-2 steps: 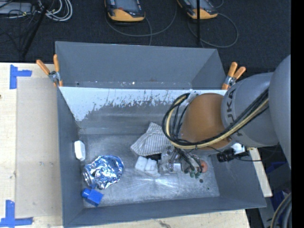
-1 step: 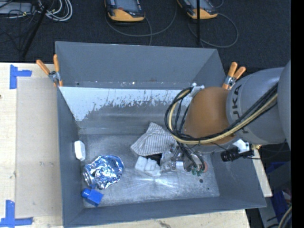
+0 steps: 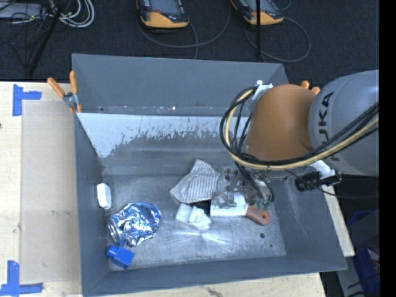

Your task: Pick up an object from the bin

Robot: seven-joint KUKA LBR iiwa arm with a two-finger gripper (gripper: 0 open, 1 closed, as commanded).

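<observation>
- Front left: blue block point(image 3: 119, 255) and foil wad point(image 3: 135, 223), well out of the way.
- Mid-floor: the white bar point(image 3: 232, 213) lies flat, long axis across the bin, reddish end pointing right.
- Gripper point(image 3: 230, 195) sits right over its left part. Honestly can't tell if it's open or closed.
- I'd pinch across the bar's short side, keeping off the striped cloth point(image 3: 197, 181) just behind.

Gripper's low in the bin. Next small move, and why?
Probably ease straight down: the gripper sits right over the white bar beside the red handle, with the cloth close by, so sideways motion risks snagging it.
</observation>
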